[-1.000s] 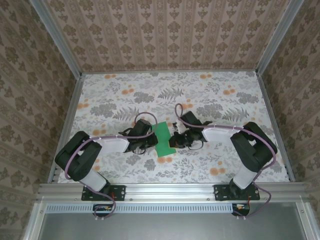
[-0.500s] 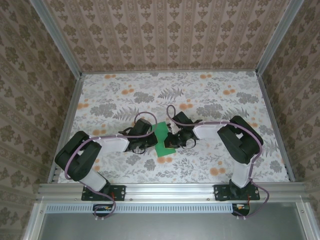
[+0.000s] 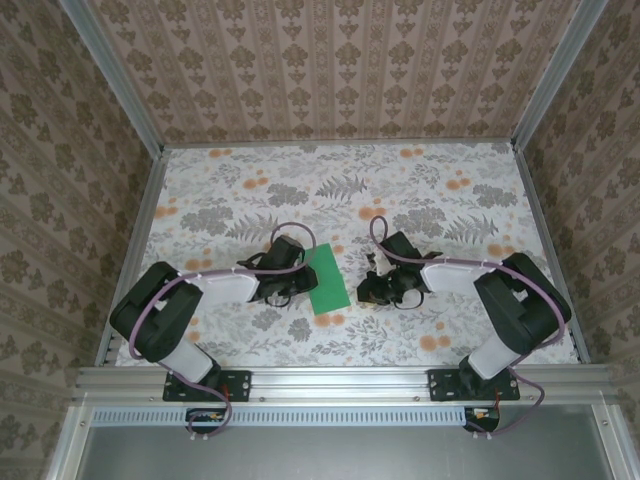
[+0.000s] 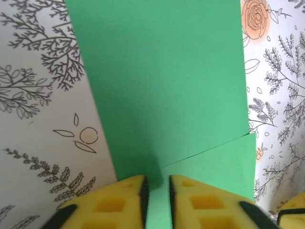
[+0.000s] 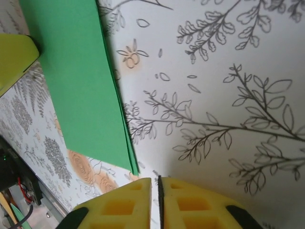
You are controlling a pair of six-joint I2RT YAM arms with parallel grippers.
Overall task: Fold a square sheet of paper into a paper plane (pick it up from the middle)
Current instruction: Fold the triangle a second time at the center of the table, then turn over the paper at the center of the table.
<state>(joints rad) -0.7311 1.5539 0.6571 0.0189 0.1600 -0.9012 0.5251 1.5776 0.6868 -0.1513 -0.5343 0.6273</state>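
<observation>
The square sheet of paper [image 3: 327, 280] lies flat on the desk [image 3: 450, 190], midway between the two arms, as a long green rectangle. It looks folded in half: the left wrist view shows an upper layer ending in a slanted edge, with a lower layer peeking out beyond it. The left tool [image 4: 157, 191] sits low over the sheet's left edge, its yellow pads a narrow gap apart with green showing through. It appears parted rather than pinching, probably placed there to steady or press the fold. The right tool [image 5: 155, 191] hovers just beside the paper's right edge without touching it, pads almost meeting and gripping nothing, likely kept clear of the crease. No dart shape exists yet, so most folds seem to remain.
</observation>
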